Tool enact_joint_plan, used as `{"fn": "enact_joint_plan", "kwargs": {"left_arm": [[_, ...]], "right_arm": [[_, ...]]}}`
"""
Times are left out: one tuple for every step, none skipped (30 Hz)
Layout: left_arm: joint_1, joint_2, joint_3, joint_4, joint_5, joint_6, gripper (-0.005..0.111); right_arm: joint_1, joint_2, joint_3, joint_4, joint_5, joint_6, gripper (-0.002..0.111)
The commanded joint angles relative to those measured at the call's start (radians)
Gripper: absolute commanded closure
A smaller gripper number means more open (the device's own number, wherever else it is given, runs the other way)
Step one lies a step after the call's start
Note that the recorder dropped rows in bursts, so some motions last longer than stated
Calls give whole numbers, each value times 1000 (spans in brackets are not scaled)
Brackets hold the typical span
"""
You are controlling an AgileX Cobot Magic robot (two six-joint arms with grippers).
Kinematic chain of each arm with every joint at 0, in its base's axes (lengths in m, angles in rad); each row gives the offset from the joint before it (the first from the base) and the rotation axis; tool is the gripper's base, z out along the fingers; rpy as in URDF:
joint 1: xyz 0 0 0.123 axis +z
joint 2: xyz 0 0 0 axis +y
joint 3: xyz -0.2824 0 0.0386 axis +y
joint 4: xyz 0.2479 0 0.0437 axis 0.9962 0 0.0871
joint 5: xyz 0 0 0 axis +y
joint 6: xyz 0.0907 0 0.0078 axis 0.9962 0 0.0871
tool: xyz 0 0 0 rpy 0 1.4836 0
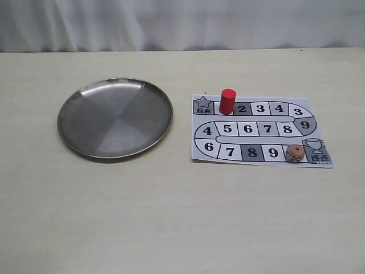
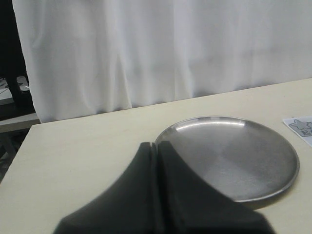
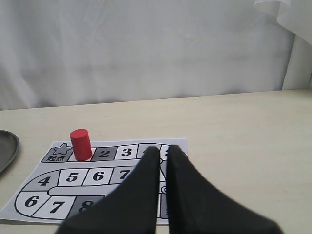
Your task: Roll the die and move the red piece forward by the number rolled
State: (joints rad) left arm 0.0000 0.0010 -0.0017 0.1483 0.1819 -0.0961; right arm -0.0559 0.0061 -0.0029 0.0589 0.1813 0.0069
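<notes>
Left jaws closed, empty, right jaws likewise, their bulk hiding part of the board [image 3: 72, 176], die [image 1: 295, 153] on the board's trophy corner toward the right edge of the pale bench [image 1: 171, 217], red piece [image 1: 227, 101] upright by the start star [image 1: 203, 104], white curtain [image 1: 182, 23] behind.

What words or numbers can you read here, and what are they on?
"起点" under the star on the white paper game board.
"2 3 4 3 9", "4 5 6 7 8", "6 7 8 9": its squares.
"终点" under the trophy.
Nothing else legible.
</notes>
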Motion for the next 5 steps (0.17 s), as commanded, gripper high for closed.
{"fn": "enact_joint_plan", "kwargs": {"left_arm": [[-1, -1, 2, -4, -9, -2, 107], [-1, -1, 2, -4, -9, -2, 107], [-1, -1, 2, -4, -9, -2, 107], [-1, -1, 2, -4, -9, -2, 107], [-1, -1, 2, -4, -9, -2, 107]], "right_arm": [[-6, -6, 3, -7, 3, 2, 104], [-6, -6, 3, -7, 3, 2, 104], [-6, -6, 3, -7, 3, 2, 104], [-6, -6, 3, -7, 3, 2, 104], [-6, -6, 3, -7, 3, 2, 104]]}}
